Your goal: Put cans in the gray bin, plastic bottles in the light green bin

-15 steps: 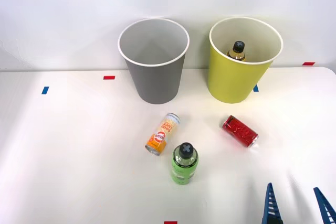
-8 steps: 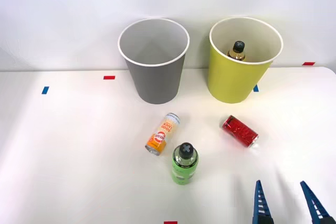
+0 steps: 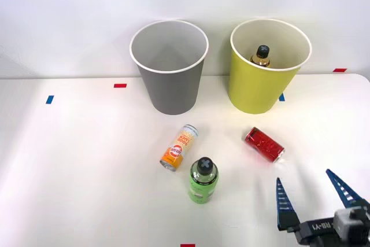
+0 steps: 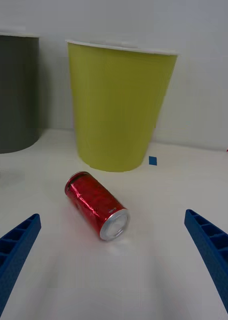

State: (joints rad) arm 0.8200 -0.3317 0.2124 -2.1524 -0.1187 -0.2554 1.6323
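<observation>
Front view puts the gray bin (image 3: 169, 67) just left of centre and the light green bin (image 3: 269, 66) right of centre on the surface (image 3: 75, 166). I'd straddle the red can (image 4: 97, 205) across its width with my spread fingers (image 4: 13, 250), lying near them.

Overall light: bright, even, diffuse, from overhead.
Table (image 3: 87, 160): near-white, close to washed out in the front view.
Shadows: soft and faint; a dim patch lies beside the red can (image 4: 97, 205) in the wrist view, and a pale gray smear beneath the right gripper (image 3: 315, 195).
Glare: small highlights on the red can's foil-like side and silver end.
Bin interiors: gray bin (image 3: 169, 67) shaded inside; light green bin (image 3: 267, 67) brightly lit.
Focus: bins and can crisp; the blue fingers (image 4: 13, 250) slightly soft.
</observation>
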